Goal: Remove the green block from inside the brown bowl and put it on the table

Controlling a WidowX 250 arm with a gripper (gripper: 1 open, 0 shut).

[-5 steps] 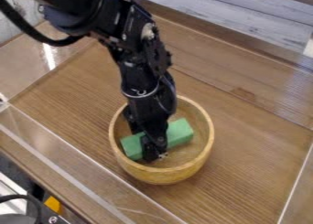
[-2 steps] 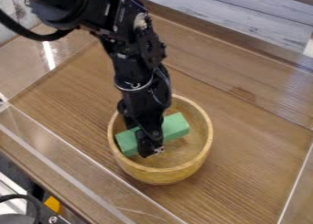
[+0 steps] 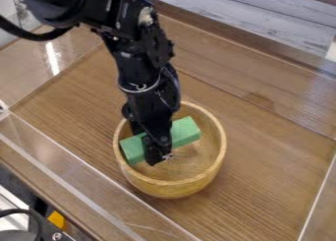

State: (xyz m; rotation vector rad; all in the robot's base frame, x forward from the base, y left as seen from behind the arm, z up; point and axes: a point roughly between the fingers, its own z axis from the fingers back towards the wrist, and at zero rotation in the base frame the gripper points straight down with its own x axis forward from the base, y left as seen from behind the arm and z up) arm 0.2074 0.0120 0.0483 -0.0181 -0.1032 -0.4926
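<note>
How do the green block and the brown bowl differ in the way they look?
The block is green, while the bowl is light tan. The block is a small straight bar; the bowl is round and much wider. The block is solid, with the robot's gripper closed on it, whereas the bowl is hollow and untouched by any clear grip. Both sit over the same wooden table.

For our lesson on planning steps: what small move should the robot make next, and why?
Probably lift straight up: the pincer appears closed on the green block, which still sits within the rim of the brown bowl.
</note>
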